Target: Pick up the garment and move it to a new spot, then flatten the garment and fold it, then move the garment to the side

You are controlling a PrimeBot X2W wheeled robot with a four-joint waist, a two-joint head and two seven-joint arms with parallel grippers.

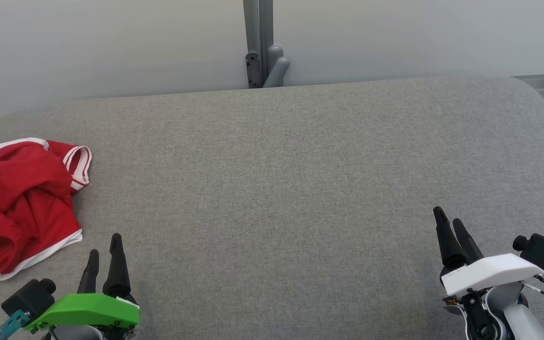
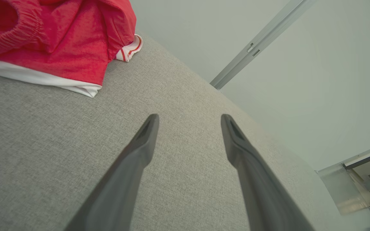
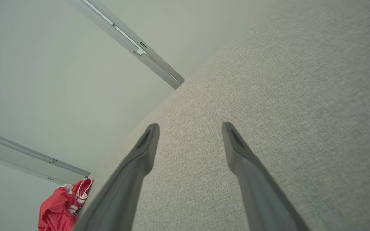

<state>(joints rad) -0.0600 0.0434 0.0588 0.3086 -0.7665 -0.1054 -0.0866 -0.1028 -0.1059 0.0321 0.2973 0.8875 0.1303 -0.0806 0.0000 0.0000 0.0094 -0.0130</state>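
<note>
The garment (image 1: 19, 203) is a red piece with white trim, lying crumpled at the far left of the grey fabric table (image 1: 281, 189). My left gripper (image 1: 105, 248) is open near the front left edge, just right of and nearer than the garment's lower hem, with nothing between its fingers. In the left wrist view the garment (image 2: 53, 41) lies at the upper left, beyond the open left gripper (image 2: 189, 118). My right gripper (image 1: 449, 217) stands open and empty at the front right, far from the garment. In the right wrist view the garment (image 3: 61, 208) is small at the lower left, beside the open right gripper (image 3: 189, 126).
A pale wall runs behind the table, with a grey vertical post and bracket (image 1: 260, 45) at its middle. The table's far corners are rounded. Grey fabric stretches from the garment to the right edge.
</note>
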